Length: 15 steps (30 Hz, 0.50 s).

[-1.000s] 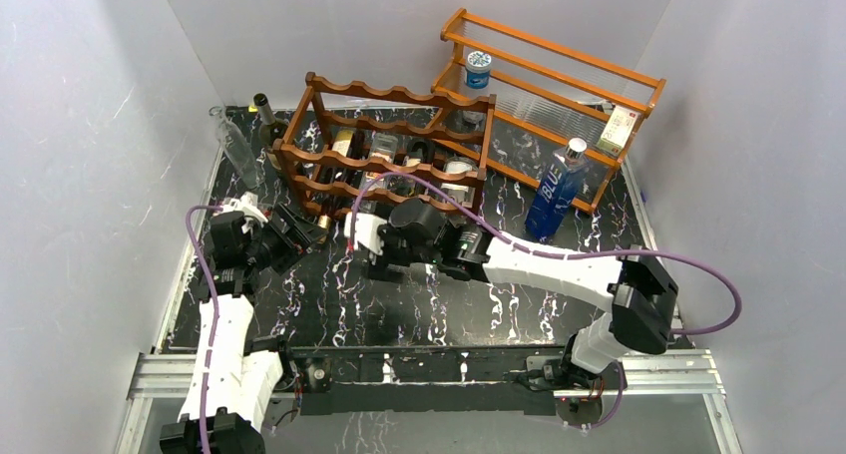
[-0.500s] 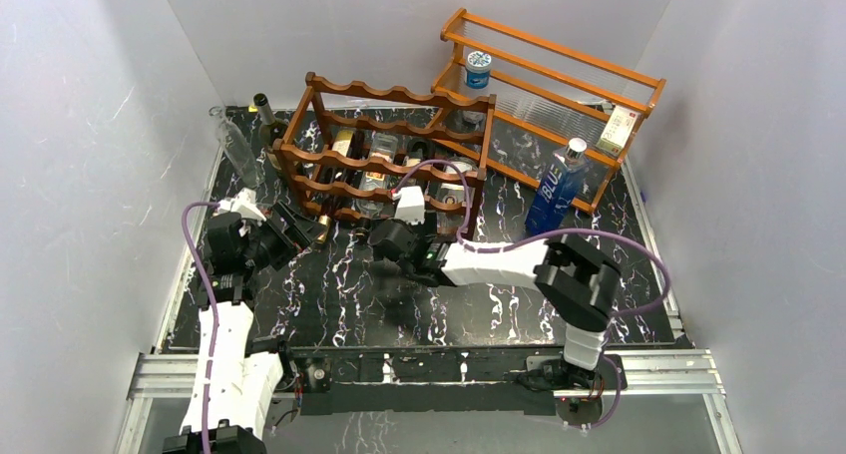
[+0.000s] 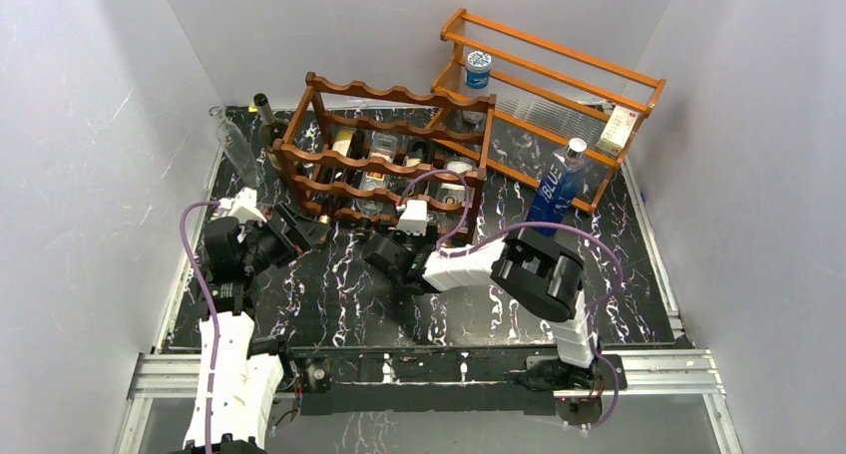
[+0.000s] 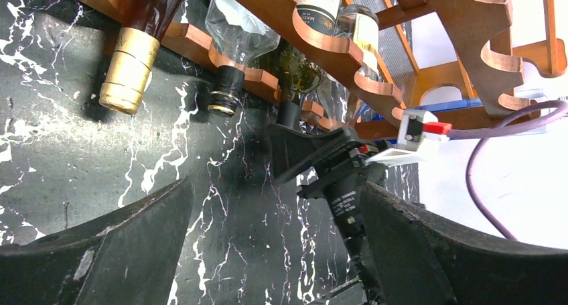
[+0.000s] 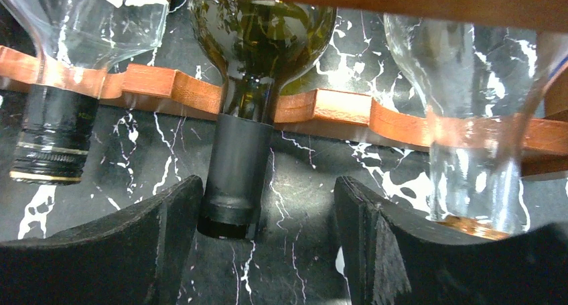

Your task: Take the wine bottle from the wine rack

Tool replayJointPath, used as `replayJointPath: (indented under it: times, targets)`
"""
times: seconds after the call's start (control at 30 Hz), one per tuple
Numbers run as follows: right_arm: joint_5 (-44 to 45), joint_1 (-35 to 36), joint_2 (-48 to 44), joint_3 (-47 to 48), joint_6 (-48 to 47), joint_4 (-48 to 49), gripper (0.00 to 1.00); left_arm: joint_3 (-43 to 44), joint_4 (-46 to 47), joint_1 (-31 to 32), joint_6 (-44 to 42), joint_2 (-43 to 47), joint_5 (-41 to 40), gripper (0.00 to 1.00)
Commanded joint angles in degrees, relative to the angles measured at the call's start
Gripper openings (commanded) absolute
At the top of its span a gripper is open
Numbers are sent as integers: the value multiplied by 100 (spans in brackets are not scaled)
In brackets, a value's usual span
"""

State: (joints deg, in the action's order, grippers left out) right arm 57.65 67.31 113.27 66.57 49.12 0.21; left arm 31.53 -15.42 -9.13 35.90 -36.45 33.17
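Before the wine rack (image 5: pixel 321 107) | right gripper (image 5: pixel 268 204) gaped astride wine bottle (image 5: pixel 258 37) neck, left gripper (image 4: pixel 273 198) also open | lopsided closing risked skewing it.

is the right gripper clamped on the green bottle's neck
No, the green bottle's neck lies between the fingers of the right gripper, with a clear gap on one side.
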Motion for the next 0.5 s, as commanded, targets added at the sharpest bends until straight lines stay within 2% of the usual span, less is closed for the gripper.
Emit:
replayJointPath:
  times: [0.0, 0.17, 0.3, 0.47]
  targets:
    - [363, -51, 305, 341, 321, 312, 80, -14, 107, 63, -48, 67, 198, 93]
    - [382, -50, 510, 528, -3, 574, 68, -28, 134, 86, -53, 68, 179, 93]
    - [197, -43, 395, 636, -307, 659, 42, -26, 148, 95, -45, 59, 176, 94]
    - [-22, 42, 120, 786, -241, 323, 29, -50, 200, 95, -45, 61, 155, 94]
